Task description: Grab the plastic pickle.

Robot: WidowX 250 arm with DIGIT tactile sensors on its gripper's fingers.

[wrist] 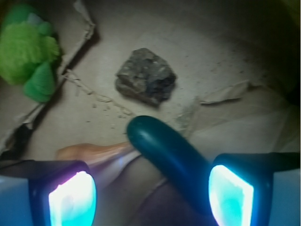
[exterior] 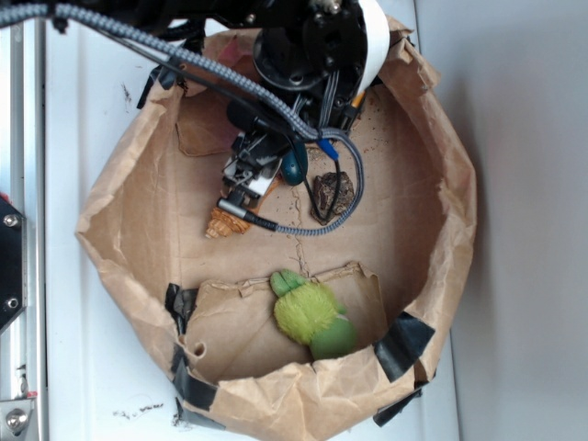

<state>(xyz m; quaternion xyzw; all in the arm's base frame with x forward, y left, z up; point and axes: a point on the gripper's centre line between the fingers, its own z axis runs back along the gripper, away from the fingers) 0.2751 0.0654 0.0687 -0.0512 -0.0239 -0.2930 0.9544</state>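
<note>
Glossy dark-green pickle (wrist: 169, 153) against tool (wrist: 150, 193) pad

One pickle (wrist: 167, 153), one rock (wrist: 146, 75), one plush toy (exterior: 310, 314), one seashell (exterior: 227, 223)

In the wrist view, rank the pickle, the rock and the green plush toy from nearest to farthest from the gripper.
1. The plastic pickle: reaching in between the fingers of the gripper, close to the right one.
2. The rock: ahead of the pickle's tip, near centre.
3. The green plush toy: far upper left, on the cardboard flap.
</note>
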